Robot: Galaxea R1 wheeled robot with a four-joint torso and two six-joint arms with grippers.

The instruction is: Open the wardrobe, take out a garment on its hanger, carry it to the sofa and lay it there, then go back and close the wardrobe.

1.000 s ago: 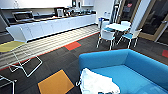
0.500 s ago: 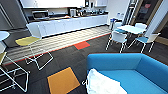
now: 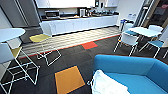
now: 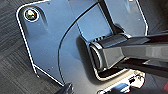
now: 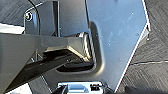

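The bright-blue sofa (image 3: 130, 66) takes up the lower right of the head view. The white garment (image 3: 107, 83) lies crumpled on its seat near the left end, with nothing touching it. I cannot tell whether the hanger is in the cloth. In both wrist views my own dark plate and arm bar hang over dark grey carpet (image 4: 15, 72), with no cloth near them.
White wire-frame chairs, one with a yellow seat (image 3: 40, 38), and a round white table (image 3: 10, 33) stand at the left. A white table with chairs (image 3: 143, 31) stands at the right. A kitchen counter (image 3: 80, 23) runs along the back. An orange carpet tile (image 3: 68, 79) lies beside the sofa.
The whole head picture has slid to the right, so the camera has turned left. The chairs at the left show more. The garment stays where it was on the sofa.
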